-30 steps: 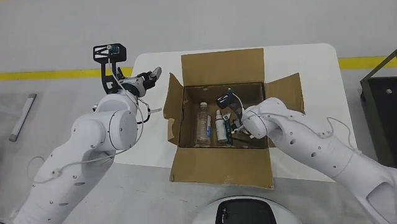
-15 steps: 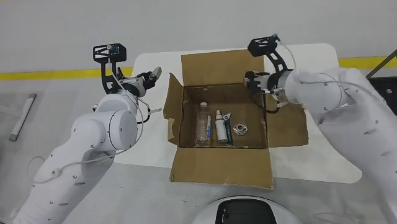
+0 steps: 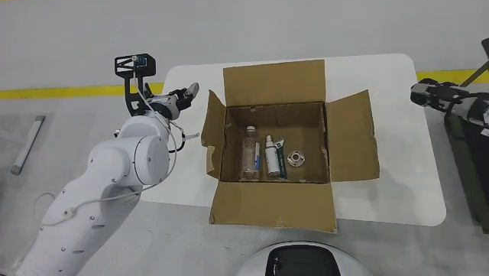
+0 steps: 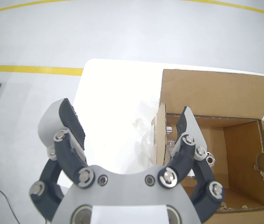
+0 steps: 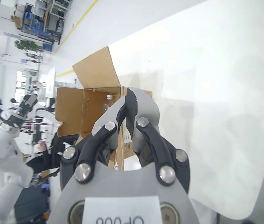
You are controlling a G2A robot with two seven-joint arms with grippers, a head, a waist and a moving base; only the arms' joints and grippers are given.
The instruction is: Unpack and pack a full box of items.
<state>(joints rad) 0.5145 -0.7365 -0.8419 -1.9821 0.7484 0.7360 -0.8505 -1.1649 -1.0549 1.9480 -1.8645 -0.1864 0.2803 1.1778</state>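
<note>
An open cardboard box [image 3: 275,85] stands mid-table with its flaps spread. Inside lie a clear plastic bottle [image 3: 250,152], a small white bottle [image 3: 272,158], a dark tube [image 3: 281,161] and a round metal flange [image 3: 296,157]. My left gripper [image 3: 186,92] hangs open and empty just left of the box's left flap; in its own view the left gripper [image 4: 126,108] frames the box [image 4: 239,145] and the bottle [image 4: 169,138]. My right arm [image 3: 443,96] is beyond the table's right edge. The right gripper [image 5: 125,100] is shut with nothing seen in it, facing the box [image 5: 92,108].
The white table [image 3: 382,69] has bare room right of the box. Crumpled white paper [image 4: 143,129] lies against the box's left flap. A dark green cabinet [image 3: 466,154] stands off the table's right side.
The right arm came up out of the box and swung far to the right, past the table's edge. The metal flange now shows in the box. The left arm has stayed still.
</note>
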